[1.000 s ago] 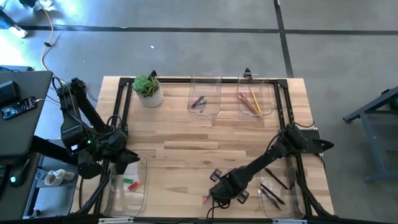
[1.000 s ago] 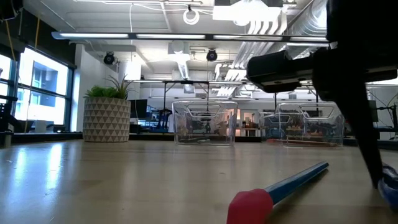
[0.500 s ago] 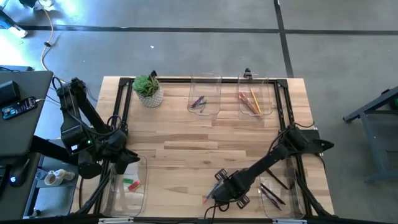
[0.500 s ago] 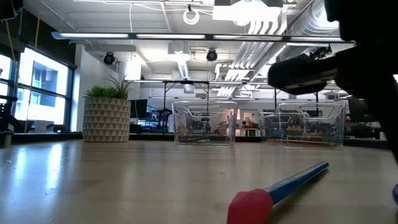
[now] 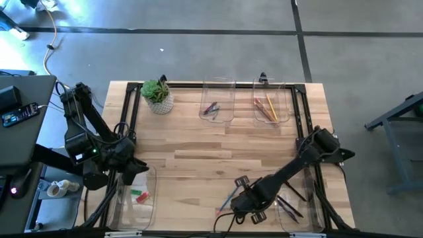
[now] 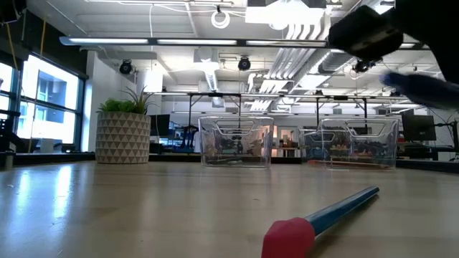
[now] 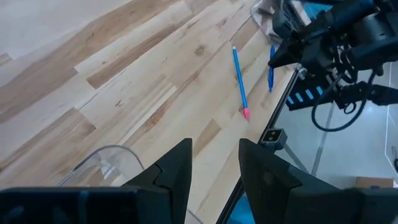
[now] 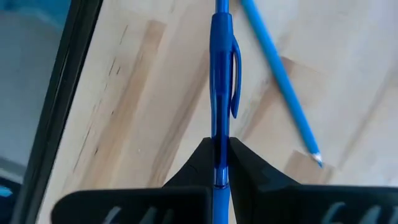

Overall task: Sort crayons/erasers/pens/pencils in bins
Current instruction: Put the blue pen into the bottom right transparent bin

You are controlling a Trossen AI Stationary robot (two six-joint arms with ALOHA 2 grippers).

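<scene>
My right gripper (image 5: 239,198) hangs over the table's near edge, left of the near-right bin (image 5: 295,200), shut on a blue pen (image 8: 221,74). A blue pencil (image 8: 280,93) with a pink eraser end (image 6: 288,236) lies flat on the wood just beside it. My left gripper (image 7: 214,165) is open with nothing between its fingers, above the near-left bin (image 5: 135,195), which holds small red and green erasers. Two far bins (image 5: 218,102) (image 5: 271,106) hold coloured sticks. My right gripper pinches the blue pen's barrel (image 8: 219,134), just behind its clip, between the two fingers. The fingers come from above, pointing steeply down. The pen is lifted clear of the table and runs on past the fingertips.
A potted green plant (image 5: 158,96) stands at the far left. The near-right bin holds dark pens (image 5: 291,192). Black frame rails run along the table's edges (image 5: 310,132). Bare wood lies in the middle of the table (image 5: 211,152).
My right gripper has risen from the table and rolled about its own axis, shifting a little toward the table's right edge. The blue pen has come up with it, clear of the wood. The blue pencil has stayed where it was.
</scene>
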